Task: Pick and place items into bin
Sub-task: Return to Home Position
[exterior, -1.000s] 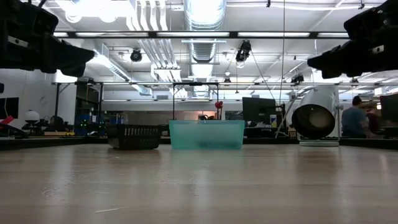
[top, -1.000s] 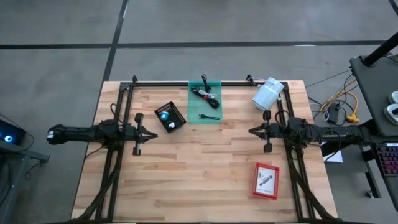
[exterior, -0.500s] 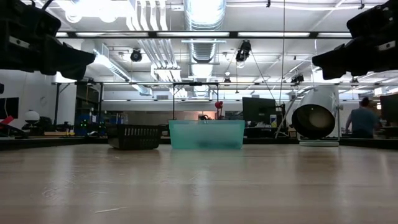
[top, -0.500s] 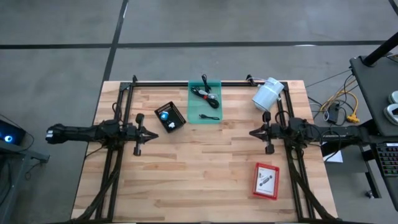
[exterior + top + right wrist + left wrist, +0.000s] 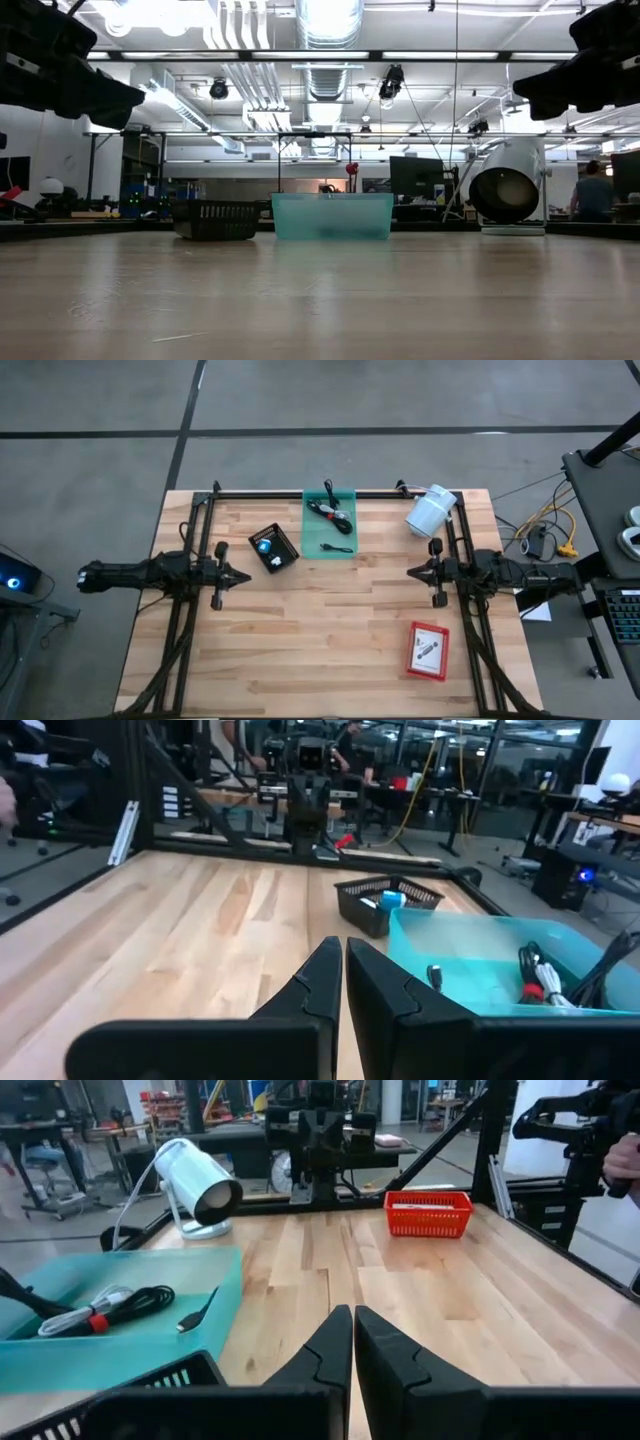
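Observation:
The teal bin [image 5: 314, 538] stands at the table's far middle. A coiled black cable [image 5: 330, 510] and a small black piece [image 5: 337, 547] lie in it. Left of it, a black mesh basket [image 5: 285, 538] holds a blue object and a tiny white cube [image 5: 273, 562]. A red tray [image 5: 412, 665] near the right front holds a silvery metal piece [image 5: 425, 650]. My left gripper [image 5: 247, 576] hovers shut over the table's left side. My right gripper [image 5: 408, 572] hovers shut over the right side. In both wrist views, the fingertips of my left gripper [image 5: 352, 1312] and my right gripper [image 5: 342, 944] meet, holding nothing.
A white lamp [image 5: 430, 510] stands at the far right corner, close to the right arm. Black frame rails run along the table's left, right and far edges. Bare wood [image 5: 330, 630] spreads between the arms and toward the near edge. A person shows far off in the room.
My right gripper has drawn back a little toward the table's right edge, staying shut and level. The things on the table have not moved.

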